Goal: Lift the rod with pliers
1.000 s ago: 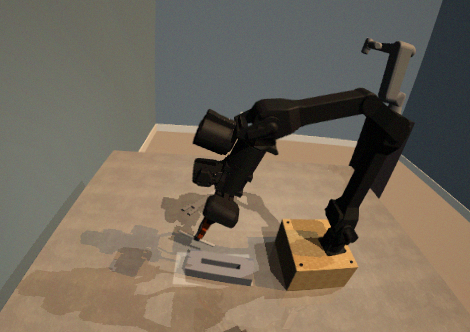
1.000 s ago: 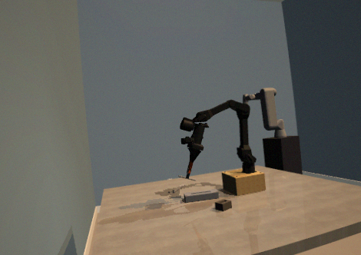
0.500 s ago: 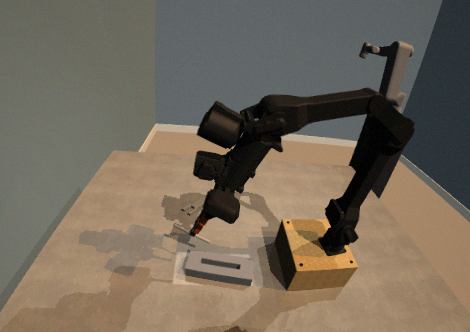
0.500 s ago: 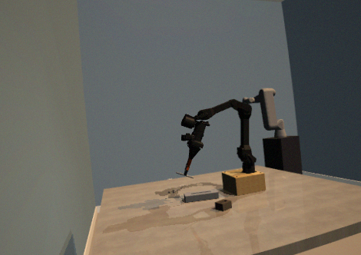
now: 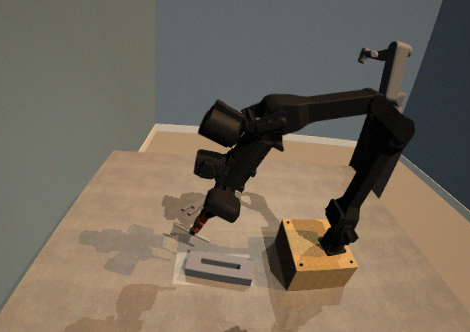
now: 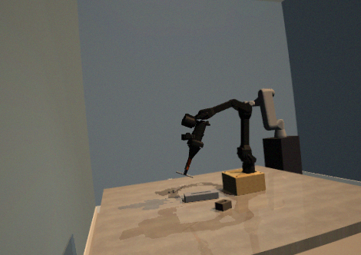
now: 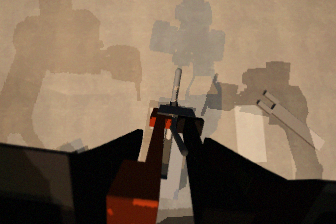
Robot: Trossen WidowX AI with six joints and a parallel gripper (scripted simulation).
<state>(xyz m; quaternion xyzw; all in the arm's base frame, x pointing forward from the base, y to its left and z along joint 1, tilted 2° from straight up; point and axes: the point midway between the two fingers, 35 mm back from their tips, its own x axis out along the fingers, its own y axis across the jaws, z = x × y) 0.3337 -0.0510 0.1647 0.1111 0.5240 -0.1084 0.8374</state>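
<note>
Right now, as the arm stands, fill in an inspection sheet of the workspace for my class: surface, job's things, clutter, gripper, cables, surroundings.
Surface: brown table top, crossed by shadows.
Job's things: pliers with orange-red handles, in the gripper; rod at their jaws, raised above the table; grey channel block, its slot without the rod.
Clutter: small dark block near the channel block, use unclear; light two-pronged piece, identity unclear.
Gripper: closed on the pliers.
Cables: nothing seen.
Surroundings: plain walls; a second, pale arm on a dark pedestal beyond the table.
</note>
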